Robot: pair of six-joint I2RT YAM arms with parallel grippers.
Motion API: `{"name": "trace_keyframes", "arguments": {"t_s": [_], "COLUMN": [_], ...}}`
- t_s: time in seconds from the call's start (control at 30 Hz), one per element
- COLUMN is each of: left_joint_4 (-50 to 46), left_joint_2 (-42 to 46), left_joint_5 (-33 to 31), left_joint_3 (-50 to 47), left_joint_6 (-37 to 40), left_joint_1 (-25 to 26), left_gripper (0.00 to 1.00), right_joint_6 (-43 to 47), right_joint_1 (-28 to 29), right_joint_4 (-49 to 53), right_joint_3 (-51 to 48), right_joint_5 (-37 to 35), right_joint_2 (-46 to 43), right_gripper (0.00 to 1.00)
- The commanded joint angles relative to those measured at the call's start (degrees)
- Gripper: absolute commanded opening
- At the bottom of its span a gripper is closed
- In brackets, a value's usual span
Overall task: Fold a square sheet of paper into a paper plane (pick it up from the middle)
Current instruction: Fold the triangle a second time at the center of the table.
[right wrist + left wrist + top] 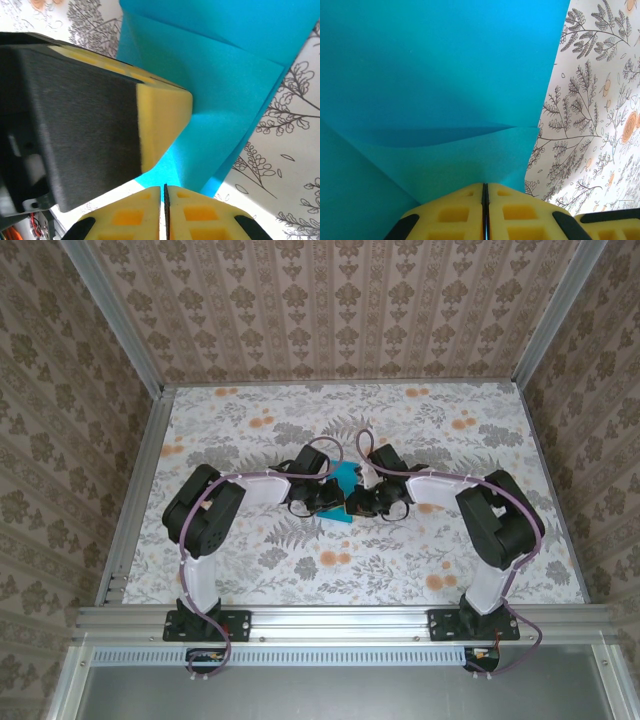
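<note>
The teal square sheet of paper (346,478) lies on the middle of the table between both arms. It is folded over itself, with a soft crease and overlapping layers (445,75). My left gripper (335,503) comes in from the left; its yellow pads (455,212) are pressed together, with the paper's lower edge running into the seam (485,187). My right gripper (352,507) faces it from the right. It (163,189) is shut on the bottom corner of the sheet (235,85). One left finger (162,115) lies against the paper just above it.
The floral-patterned table (250,560) spreads around the arms and shows beside the sheet (600,125). Patterned walls and aluminium frame rails (135,490) enclose the table on three sides. The two wrists sit almost touching at the centre.
</note>
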State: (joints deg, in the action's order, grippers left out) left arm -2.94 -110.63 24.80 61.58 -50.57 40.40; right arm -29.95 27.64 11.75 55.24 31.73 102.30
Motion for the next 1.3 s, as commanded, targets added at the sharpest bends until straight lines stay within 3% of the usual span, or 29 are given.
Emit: {"name": "trace_keyframes", "arguments": {"t_s": [0.0,0.77,1.03,1.27], "left_joint_4": [-0.3,0.3,0.4,0.7], "left_joint_2": [-0.3,0.0,-0.3,-0.2], "left_joint_5": [0.1,-0.1,0.0,0.2], "left_joint_3": [-0.6,-1.5,-1.5,-1.7], "left_joint_6": [-0.3,-1.1,-1.4,-1.6], "left_joint_1": [-0.1,-0.4,-0.3,-0.4], "left_gripper": [0.1,0.1,0.1,0.1], "right_joint_6": [0.2,0.8,0.2,0.1], "right_joint_1": [0.2,0.3,0.4,1.0], "right_joint_4": [-0.1,3.4,0.3,-0.2], "right_joint_3": [-1.4,-0.8,-2.2,-2.1], "right_joint_5": [0.0,-4.2,0.1,0.2], "right_joint_2": [1.2,3.3,-2.1,0.4], "right_gripper": [0.11,0.11,0.11,0.11]}}
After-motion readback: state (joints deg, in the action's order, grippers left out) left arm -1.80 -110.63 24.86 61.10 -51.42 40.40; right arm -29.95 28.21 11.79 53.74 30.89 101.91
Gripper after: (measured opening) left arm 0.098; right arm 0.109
